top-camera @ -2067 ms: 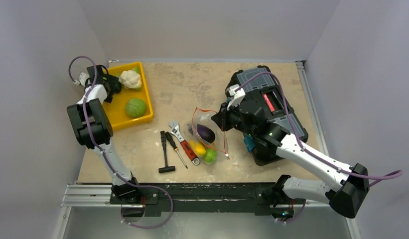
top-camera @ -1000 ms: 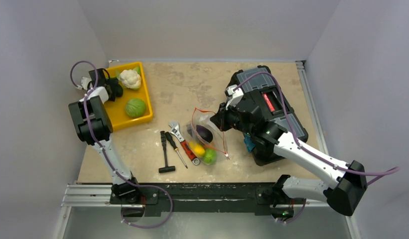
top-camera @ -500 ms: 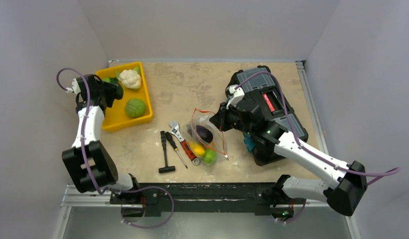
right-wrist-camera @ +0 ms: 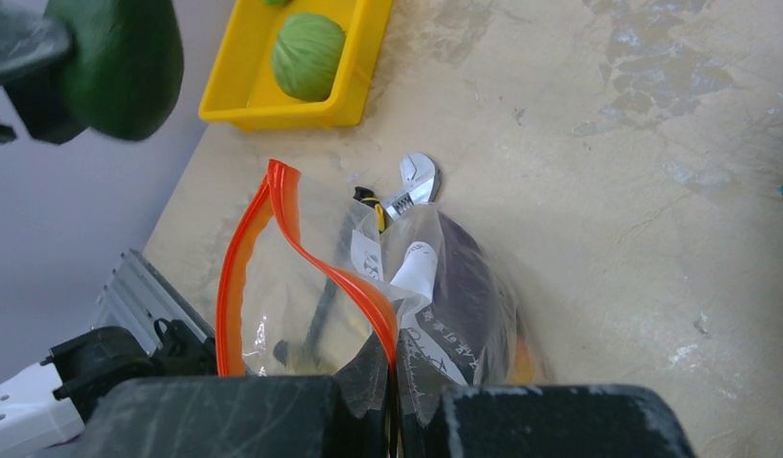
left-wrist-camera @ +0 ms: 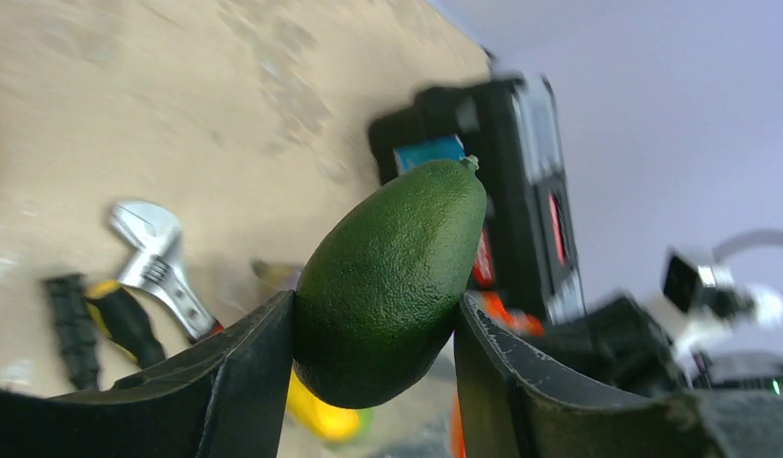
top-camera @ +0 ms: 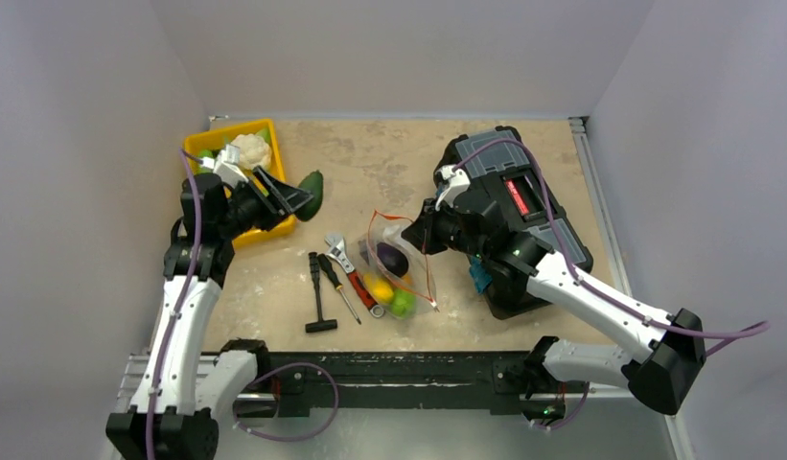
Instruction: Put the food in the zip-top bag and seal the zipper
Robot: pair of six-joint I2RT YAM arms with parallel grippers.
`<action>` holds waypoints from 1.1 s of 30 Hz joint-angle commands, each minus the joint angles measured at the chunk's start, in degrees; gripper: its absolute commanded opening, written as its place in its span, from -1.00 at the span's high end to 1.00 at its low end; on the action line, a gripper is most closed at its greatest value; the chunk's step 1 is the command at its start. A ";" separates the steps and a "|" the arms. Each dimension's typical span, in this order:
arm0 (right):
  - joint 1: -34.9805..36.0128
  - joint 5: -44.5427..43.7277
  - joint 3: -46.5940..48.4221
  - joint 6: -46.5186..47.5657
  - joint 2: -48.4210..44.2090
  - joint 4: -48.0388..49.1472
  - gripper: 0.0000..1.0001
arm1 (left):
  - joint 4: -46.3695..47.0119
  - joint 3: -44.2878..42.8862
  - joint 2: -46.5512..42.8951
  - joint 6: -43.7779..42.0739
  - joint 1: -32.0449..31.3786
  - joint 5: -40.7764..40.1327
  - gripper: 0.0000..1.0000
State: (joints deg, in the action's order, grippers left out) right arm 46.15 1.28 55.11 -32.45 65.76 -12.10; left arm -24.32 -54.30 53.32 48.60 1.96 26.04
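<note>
Sandy tabletop (top-camera: 370, 163) between pale walls carries everything, and we take the clear bag (top-camera: 401, 264) near its middle as our landmark. Inside the bag we see an eggplant (top-camera: 393, 259), a yellow piece (top-camera: 380, 286) and a green piece (top-camera: 404, 302), so by our reckoning some of the loading is done. Our right gripper (right-wrist-camera: 392, 401) sits at the bag's right edge, its jaws closed tight on the plastic just under the zipper (right-wrist-camera: 273, 210), lifting that side so the red-orange strip bows apart and the mouth gapes toward the left. Our left gripper (top-camera: 291, 198) hangs above the table to the left of the bag and well apart from it, its jaws at a middling width clamped on a green avocado (left-wrist-camera: 392, 281) that fills the gap between the fingers. Farther left of the bag stands the yellow tray (top-camera: 193, 144) with a cauliflower (top-camera: 248, 149) and a cabbage (right-wrist-camera: 309, 55), which we judge are also ours to pack. Just left of the bag lie a wrench (top-camera: 351, 268) and other hand tools; to its right is a black toolbox (top-camera: 523, 192). Left to do, as we judge it: bring the avocado across, drop it through the open mouth, pack the cauliflower and cabbage too, then press the zipper shut along its length.
</note>
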 commanded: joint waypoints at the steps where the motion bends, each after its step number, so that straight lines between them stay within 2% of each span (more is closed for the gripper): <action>1: -0.18 0.56 3.08 -1.61 0.29 -0.09 1.00 | -1.83 2.09 -6.10 -2.18 -7.56 10.34 0.72; 5: -0.13 1.09 4.12 -2.12 0.52 -0.17 1.00 | -2.08 3.17 -10.38 -0.67 -15.68 11.75 0.72; 9: -0.17 1.78 4.95 -2.44 0.51 0.13 1.00 | 1.97 5.10 -11.69 2.53 -26.72 7.80 0.71; 12: -0.18 1.32 5.62 -2.61 0.36 -0.19 1.00 | 4.74 4.14 -8.89 3.79 -36.50 4.38 0.71; 16: -0.18 0.29 5.53 -3.68 -1.44 -0.73 1.00 | -0.02 -0.06 -2.43 4.91 -44.61 -2.88 0.72; 19: -0.18 -0.20 4.68 -4.35 -3.92 -0.01 1.00 | -4.44 -1.82 1.65 8.65 -47.10 -6.69 0.75; 25: -0.17 2.21 1.66 -3.34 -7.57 4.23 1.00 | -1.73 -0.90 4.94 13.91 -47.47 -8.73 0.74; 29: -0.10 3.74 0.85 -2.09 -8.29 5.39 1.00 | -1.83 -2.06 7.32 16.23 -47.45 -8.76 0.63; 33: 0.07 4.51 0.56 -1.01 -7.41 4.91 1.00 | 3.46 -1.82 11.00 21.67 -47.45 -2.34 0.42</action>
State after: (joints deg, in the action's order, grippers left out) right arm 46.15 3.70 55.81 -34.89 58.48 -10.90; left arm -26.98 -54.13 61.52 63.70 -45.15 18.98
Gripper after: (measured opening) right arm 0.003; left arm 0.546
